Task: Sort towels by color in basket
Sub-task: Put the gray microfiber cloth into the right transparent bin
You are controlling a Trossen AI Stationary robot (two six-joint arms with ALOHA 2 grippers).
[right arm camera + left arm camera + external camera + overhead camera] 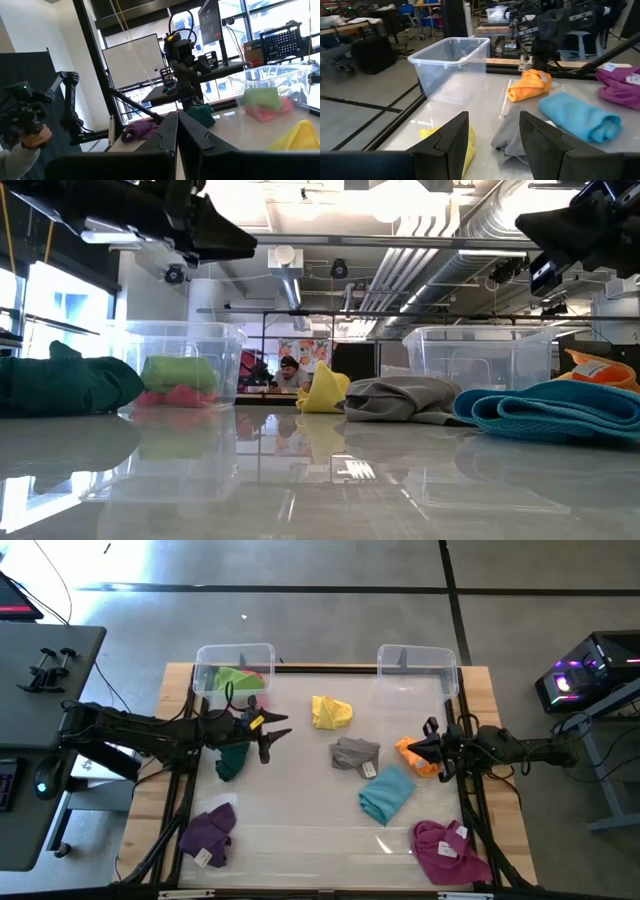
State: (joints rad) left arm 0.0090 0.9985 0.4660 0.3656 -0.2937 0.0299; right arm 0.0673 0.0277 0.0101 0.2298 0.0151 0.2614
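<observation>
On a pale tabletop (300, 830) edged in light wood, 2 dark robot arms face each other across scattered towels. No brand or lettering can be read; small white tags on the purple towel (209, 834), the magenta towel (447, 850) and the grey towel (354, 753) are too small to make out.

The left gripper (277, 735) hangs above the table on an arm stretched level from the left edge, its fingers (451, 142) spread apart and holding nothing. The dark teal towel (232, 760) lies just beside and beneath it, the yellow towel (331, 712) ahead of its fingertips, and the grey towel farther ahead. Behind it, at the far edge, the left clear bin (203, 660) holds the green towel (238, 679) on top of the pink towel (178, 395).

The right gripper (415, 747) reaches in level from the right edge, fingers pressed together on nothing, poised over the orange towel (421, 759). The light blue towel (387, 792) lies near it toward the front of the table, and the magenta towel sits in the front right corner. The purple towel lies in the front left corner. The right clear bin (417, 661) stands at the far edge beside this arm.

Beyond the table spreads a grey floor, with a desk (50, 670) to the left, exposed ceiling ducts (440, 240) overhead, and a person (289, 372) seated far back. A hand (35, 137) in a light sleeve holds a dark device at the room's edge.
</observation>
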